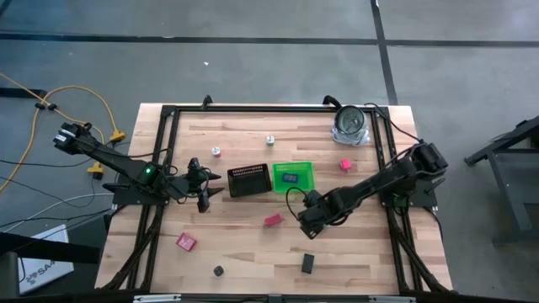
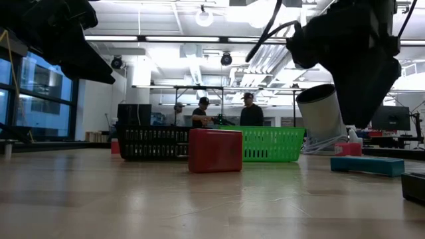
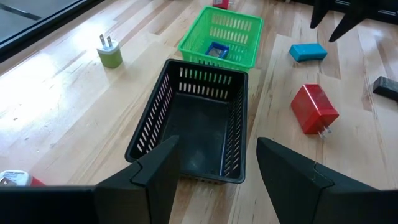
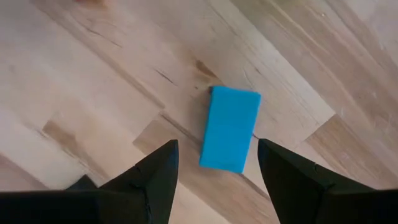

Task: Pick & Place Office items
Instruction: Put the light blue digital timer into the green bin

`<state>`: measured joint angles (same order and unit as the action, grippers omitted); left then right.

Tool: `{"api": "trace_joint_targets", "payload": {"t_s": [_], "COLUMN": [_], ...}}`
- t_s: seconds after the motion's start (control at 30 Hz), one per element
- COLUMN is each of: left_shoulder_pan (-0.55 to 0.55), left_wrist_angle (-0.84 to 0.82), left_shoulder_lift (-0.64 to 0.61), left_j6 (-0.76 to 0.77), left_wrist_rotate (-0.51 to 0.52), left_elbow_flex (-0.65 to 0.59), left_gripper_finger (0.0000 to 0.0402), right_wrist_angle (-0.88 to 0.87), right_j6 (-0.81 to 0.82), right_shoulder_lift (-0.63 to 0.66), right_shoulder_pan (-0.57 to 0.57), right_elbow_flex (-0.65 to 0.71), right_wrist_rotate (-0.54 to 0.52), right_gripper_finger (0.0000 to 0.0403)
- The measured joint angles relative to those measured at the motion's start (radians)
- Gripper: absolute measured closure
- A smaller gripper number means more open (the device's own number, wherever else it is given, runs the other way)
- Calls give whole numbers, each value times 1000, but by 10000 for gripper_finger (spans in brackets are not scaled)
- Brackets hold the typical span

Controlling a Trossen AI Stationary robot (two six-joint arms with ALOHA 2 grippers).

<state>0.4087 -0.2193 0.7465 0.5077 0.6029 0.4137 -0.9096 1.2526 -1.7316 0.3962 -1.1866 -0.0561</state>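
- A white sheet or box lies on the floor beside the table's near left corner. It carries dark capital letters that seem to begin "SA"; the rest is cut off and too small to read.
- No other text, label, brand or number is legible anywhere.

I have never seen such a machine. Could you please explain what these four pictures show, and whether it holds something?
It is a robot with two dark arms over a wooden table. One picture looks down from above, one looks level across the tabletop, and two come from cameras on the wrists. The left pincer is open and empty, facing a black mesh tray beside a green basket. The right pincer is open above a blue block and does not hold it. A red block and other small pieces lie scattered around.
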Motion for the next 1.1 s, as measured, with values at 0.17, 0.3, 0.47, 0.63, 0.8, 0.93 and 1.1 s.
{"api": "trace_joint_targets", "payload": {"t_s": [0.17,0.3,0.47,0.63,0.8,0.93,1.1], "left_shoulder_pan": [0,0,0,0,0,0,0], "left_wrist_angle": [0,0,0,0,1,1,3], "left_shoulder_lift": [0,0,0,0,0,1,1], "left_j6": [0,0,0,0,0,0,0], "left_wrist_rotate": [0,0,0,0,0,0,0], "left_elbow_flex": [0,0,0,0,0,0,0], "left_gripper_finger": [198,198,198,198,198,198,198], "right_wrist_angle": [13,24,23,11,-12,-5,6], "right_j6": [39,64,86,90,113,117,116], "right_shoulder_lift": [-12,-11,-11,-11,-30,-40,-57], "right_shoulder_pan": [-3,-4,-3,-2,8,12,17], "right_elbow_flex": [0,0,0,0,12,10,10], "right_wrist_rotate": [-42,-46,-46,-46,-45,-60,-59], "right_gripper_finger": [196,196,196,196,196,196,196]}}
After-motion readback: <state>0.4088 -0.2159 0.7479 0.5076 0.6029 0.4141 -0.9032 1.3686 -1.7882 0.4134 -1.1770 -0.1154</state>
